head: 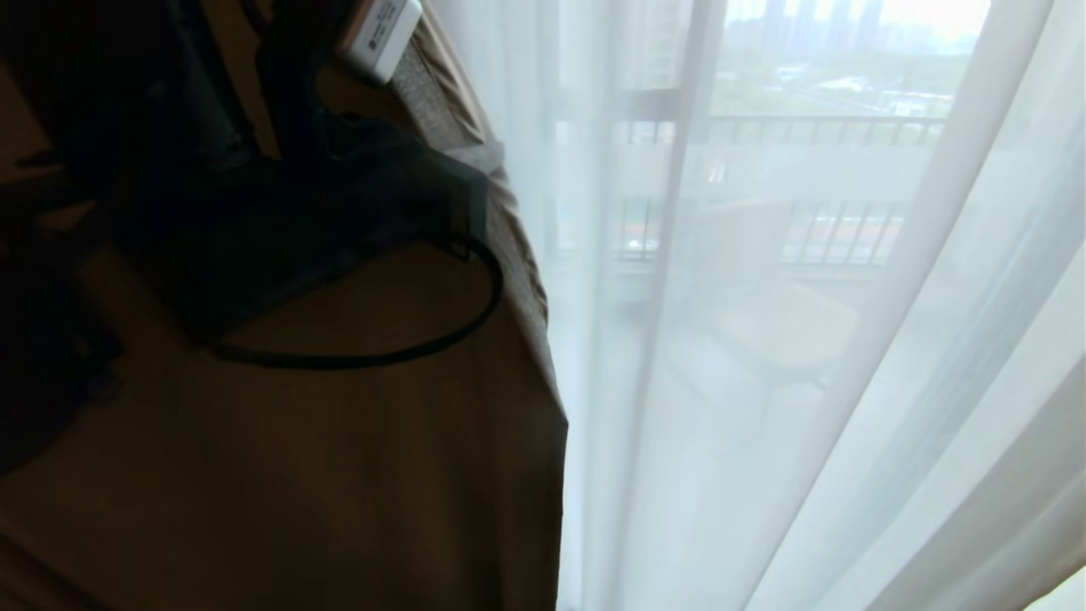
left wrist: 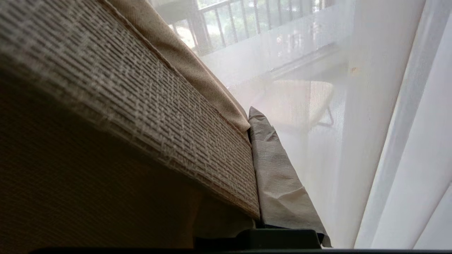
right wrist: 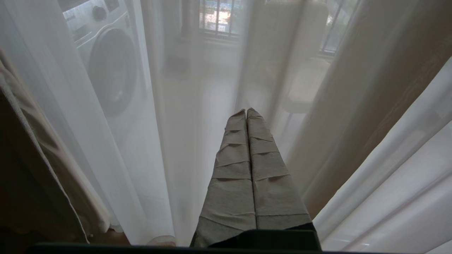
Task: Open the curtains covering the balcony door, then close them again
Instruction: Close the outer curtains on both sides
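My left gripper [left wrist: 252, 141] has its jaws clenched on the edge of the heavy beige-tan ribbed woven drape [left wrist: 148, 106], gathered at my left. The thin see-through white sheers [head: 806, 339] hang over the glass ahead. My right gripper [right wrist: 246, 116] hangs near them, jaws clenched on nothing.

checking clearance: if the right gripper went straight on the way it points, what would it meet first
Most likely the sheer hanging just ahead of the shut right gripper; the washer and balcony floor lie behind it. Depth is hard to judge.
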### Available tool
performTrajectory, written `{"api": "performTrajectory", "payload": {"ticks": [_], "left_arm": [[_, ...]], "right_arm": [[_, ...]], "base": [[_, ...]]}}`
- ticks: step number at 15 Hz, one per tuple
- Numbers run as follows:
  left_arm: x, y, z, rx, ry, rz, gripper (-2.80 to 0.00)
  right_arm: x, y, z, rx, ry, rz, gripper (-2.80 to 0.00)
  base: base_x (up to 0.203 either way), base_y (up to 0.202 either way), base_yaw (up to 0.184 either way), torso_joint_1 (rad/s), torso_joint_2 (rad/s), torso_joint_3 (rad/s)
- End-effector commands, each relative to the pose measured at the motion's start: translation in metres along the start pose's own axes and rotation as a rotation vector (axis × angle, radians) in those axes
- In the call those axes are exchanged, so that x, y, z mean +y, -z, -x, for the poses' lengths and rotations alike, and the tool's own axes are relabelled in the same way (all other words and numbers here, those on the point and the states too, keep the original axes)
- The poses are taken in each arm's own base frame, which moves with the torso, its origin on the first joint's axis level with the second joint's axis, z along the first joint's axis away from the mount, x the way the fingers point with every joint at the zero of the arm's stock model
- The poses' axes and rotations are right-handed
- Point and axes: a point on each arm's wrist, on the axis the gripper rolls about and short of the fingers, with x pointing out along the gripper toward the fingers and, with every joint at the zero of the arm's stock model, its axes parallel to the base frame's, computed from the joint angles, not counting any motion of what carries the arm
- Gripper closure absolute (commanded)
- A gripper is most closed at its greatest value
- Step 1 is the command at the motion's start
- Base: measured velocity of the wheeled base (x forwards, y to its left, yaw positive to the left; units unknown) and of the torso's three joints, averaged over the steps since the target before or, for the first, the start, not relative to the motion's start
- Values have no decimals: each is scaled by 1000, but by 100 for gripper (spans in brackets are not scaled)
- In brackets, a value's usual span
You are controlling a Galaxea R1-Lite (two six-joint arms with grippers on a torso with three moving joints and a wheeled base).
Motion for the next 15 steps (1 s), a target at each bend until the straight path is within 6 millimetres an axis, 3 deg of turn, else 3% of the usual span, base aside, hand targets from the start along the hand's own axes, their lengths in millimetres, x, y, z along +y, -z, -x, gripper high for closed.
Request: {"api": "performTrajectory", "payload": {"ticks": [1,15], "left_arm": [[-6,-3,-6,-11,16,-4,0],[-42,-10,-33,-46,111,-31,0]], "right_arm": [[0,0,0,-1,0,1,0],[0,0,0,-1,0,1,0]], "base": [[0,0,0,0,0,0],[0,0,0,0,0,0]]}}
